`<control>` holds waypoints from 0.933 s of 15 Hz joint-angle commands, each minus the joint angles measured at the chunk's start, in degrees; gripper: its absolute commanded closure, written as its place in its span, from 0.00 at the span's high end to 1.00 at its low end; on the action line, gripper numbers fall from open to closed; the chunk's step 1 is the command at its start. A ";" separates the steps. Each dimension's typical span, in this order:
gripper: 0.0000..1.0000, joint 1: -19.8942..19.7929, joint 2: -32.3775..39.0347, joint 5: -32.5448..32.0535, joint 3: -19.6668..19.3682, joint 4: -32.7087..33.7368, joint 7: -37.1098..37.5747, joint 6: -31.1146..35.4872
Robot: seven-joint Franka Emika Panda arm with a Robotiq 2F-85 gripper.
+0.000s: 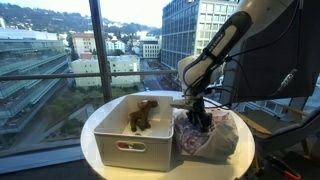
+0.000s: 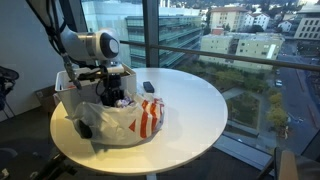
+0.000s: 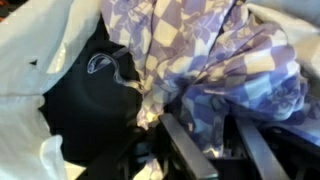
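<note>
I judged this the releasing step: my end effector sat inside the white plastic bag beside the white bin on the round worktop. Its fingers stood apart and gripped nothing, tips at the purple-checked cloth. The next move would call for withdrawing without catching the bag. The wrist view showed that cloth and a black garment, and only an exterior view showed the brown plush toy in the bin.
</note>
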 commanded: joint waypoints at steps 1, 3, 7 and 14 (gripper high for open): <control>0.78 2.49 -8.67 -1.52 -0.63 -2.29 0.98 -1.72; 0.94 3.31 -12.54 -3.11 0.13 -1.89 1.40 -4.21; 1.00 2.64 -12.83 -3.42 1.80 0.36 -0.83 -5.03; 1.00 4.19 -10.07 -8.28 3.23 2.59 2.09 1.26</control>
